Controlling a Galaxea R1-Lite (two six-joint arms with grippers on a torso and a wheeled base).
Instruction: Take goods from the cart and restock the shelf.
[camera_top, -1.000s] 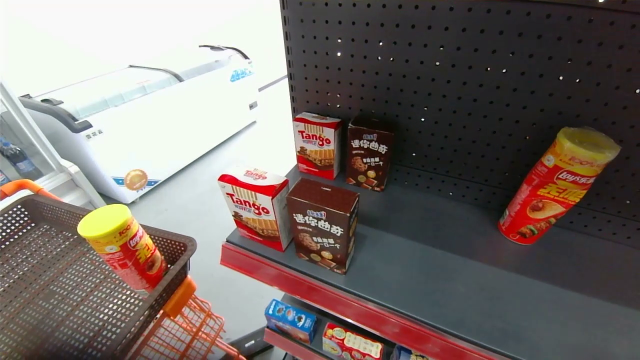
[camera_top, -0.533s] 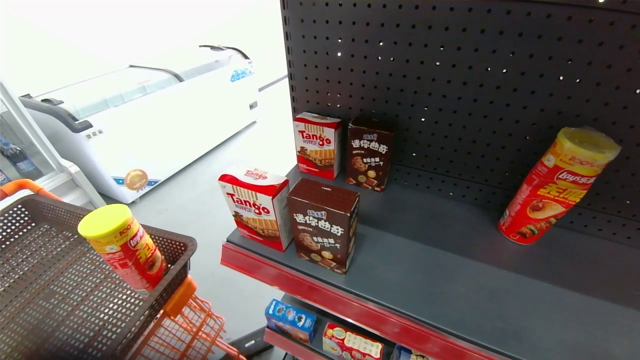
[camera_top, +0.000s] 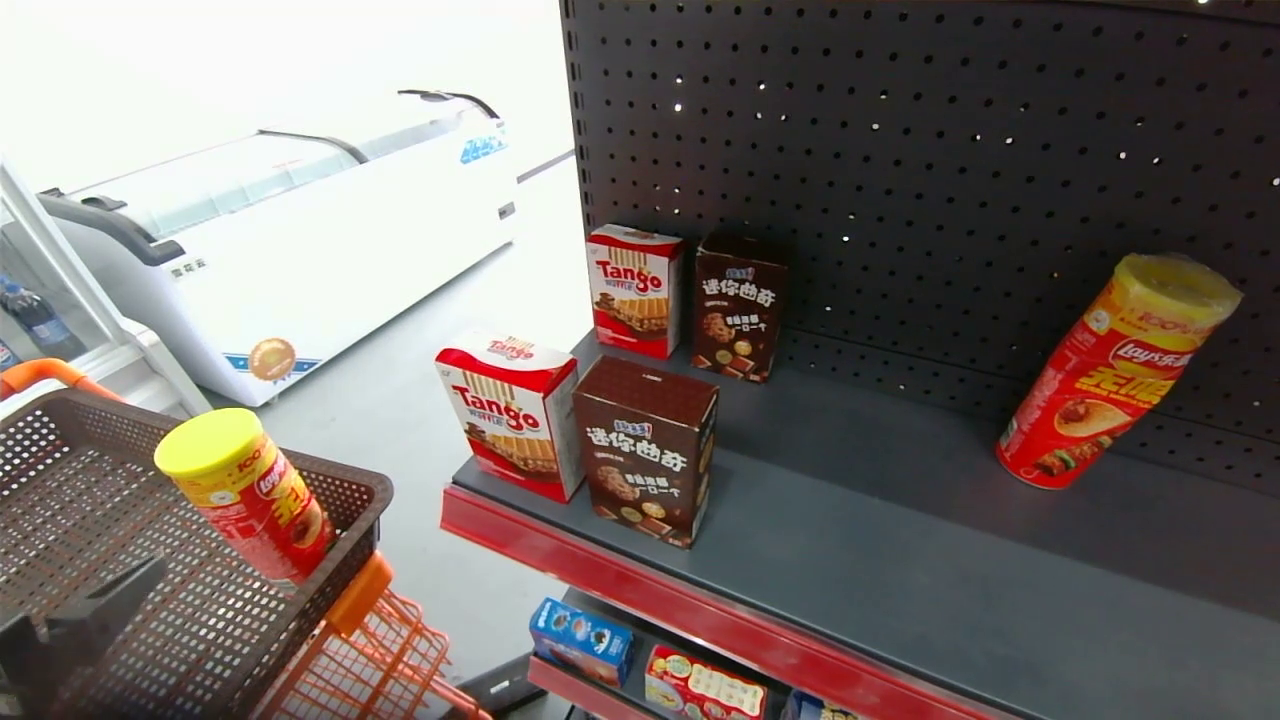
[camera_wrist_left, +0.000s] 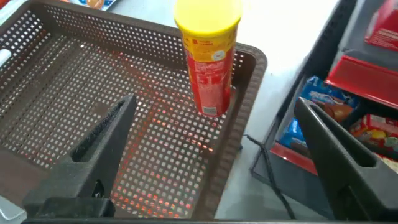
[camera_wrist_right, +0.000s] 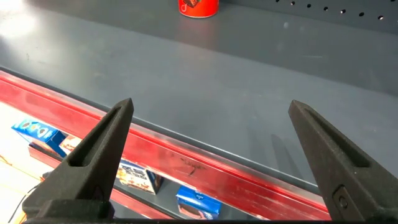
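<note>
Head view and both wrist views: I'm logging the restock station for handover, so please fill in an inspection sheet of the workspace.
Surface: grey shelf with a red front lip, largely bare.
Job's things: cart can upright in a corner of the cart basket; shelf can at the back by the pegboard; front wafer box, front brown box, rear wafer box and rear brown box at the shelf's left end.
Clutter: nothing seen.
Grippers: left pincer open above the cart basket, short of the cart can; right pincer open above the shelf's front edge, empty.
Cables: a thin black one hanging beside the cart basket, by the lower shelf.
Surroundings: white chest freezer; packets on the lower shelf.
</note>
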